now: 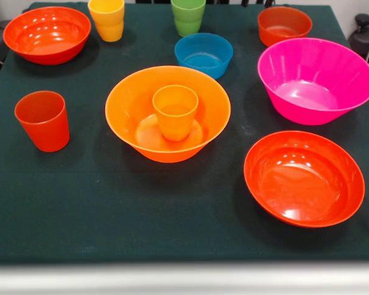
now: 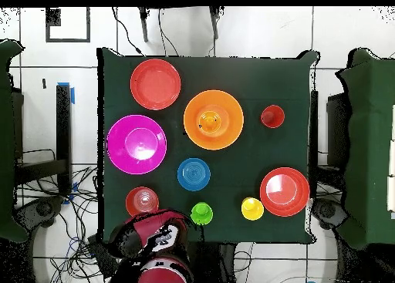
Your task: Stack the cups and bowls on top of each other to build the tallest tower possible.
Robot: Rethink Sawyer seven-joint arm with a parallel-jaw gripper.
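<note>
A dark green cloth covers the bench [image 1: 111, 215], which stands on pale tiled floor with cables trailing round it. Take the large orange bowl [image 1: 168, 114] at the middle as the landmark. An orange cup [image 1: 175, 112] stands upright inside it, and that is the only stacking done so far, unless the yellow cup [image 1: 107, 18] beyond it is two cups nested, as its stepped wall suggests.

Everything else sits alone on the cloth:
- the red-orange cup [image 1: 42, 120] to the bowl's left
- the magenta bowl [image 1: 315, 80] to its right
- a wide red bowl [image 1: 304, 178] nearer the camera and to the right
- the blue bowl [image 1: 203, 55] just behind it
- the green cup [image 1: 188, 16], small red-orange bowl [image 1: 284, 25] and second wide red bowl [image 1: 47, 34] farther back

So I judge the tower barely begun.

The arm [image 2: 154, 245] is drawn back at the bench's edge, well apart from the landmark bowl. I cannot tell how its fingers are set.
</note>
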